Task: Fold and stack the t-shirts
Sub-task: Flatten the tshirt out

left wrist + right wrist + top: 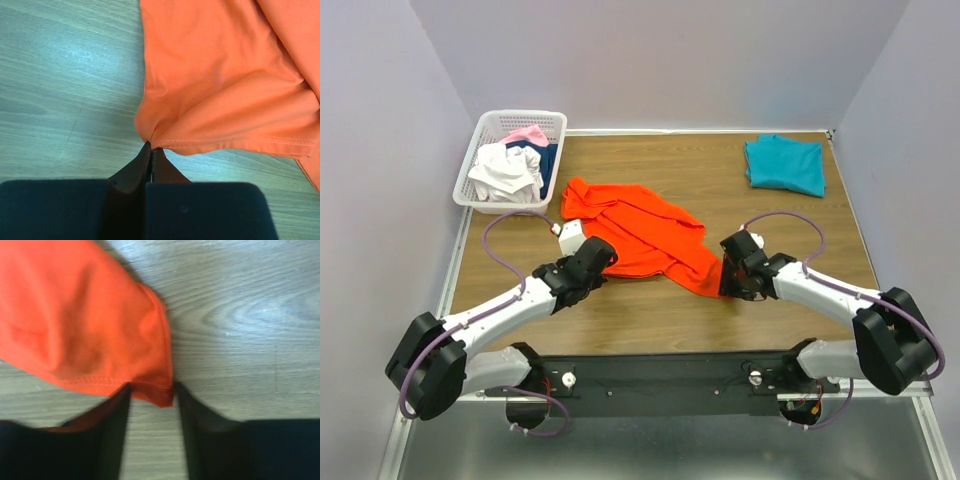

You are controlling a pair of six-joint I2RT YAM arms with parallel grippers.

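The orange-red t-shirt (640, 235) lies crumpled mid-bench (650, 320). The left fingers (141, 165) are clenched on a pinch of its near-left hem, and the right fingers (116, 412) are spread apart, straddling its near-right hem corner. A folded teal t-shirt (785, 165) sits well apart at the far right corner, and a white basket (472, 155) of white, pink and navy clothes stands at the far left, near the orange shirt's far end.

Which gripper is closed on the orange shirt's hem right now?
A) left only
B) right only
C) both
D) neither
A: the left gripper is shut, with the orange shirt puckered into its tips. The right gripper stands open, the hem corner lying loose between its jaws.
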